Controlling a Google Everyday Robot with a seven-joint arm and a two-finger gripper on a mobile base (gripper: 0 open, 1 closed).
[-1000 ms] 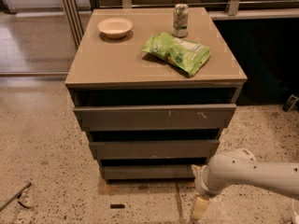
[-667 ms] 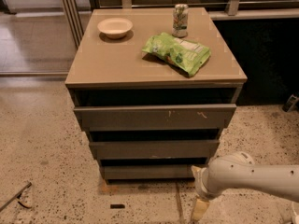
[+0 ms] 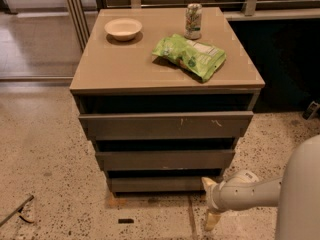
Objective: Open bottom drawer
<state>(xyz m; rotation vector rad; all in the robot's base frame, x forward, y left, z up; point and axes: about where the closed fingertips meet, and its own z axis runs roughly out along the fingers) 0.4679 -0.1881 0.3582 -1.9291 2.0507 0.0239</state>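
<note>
Three drawer fronts. One bowl [image 3: 123, 28], one can [image 3: 193, 20] and one green bag [image 3: 190, 55] sit on the surface [image 3: 115, 69], above the hand [image 3: 209, 202]. Its fingers are spread and hold nothing. The bottom drawer [image 3: 160, 184] is just left of it.

We looked down from high in front of the cabinet [image 3: 125, 64], fairly near. The gripper [image 3: 208, 204] hung at lower right, fingers [image 3: 210, 221] apart.

You've soft overhead light: the tabletop [image 3: 125, 66] glows evenly, drawer recesses [image 3: 160, 104] fall black (the bag [image 3: 190, 56] throws a short shadow), and the gripper [image 3: 209, 203], low right beside the bottom drawer [image 3: 157, 184], shows pale.
</note>
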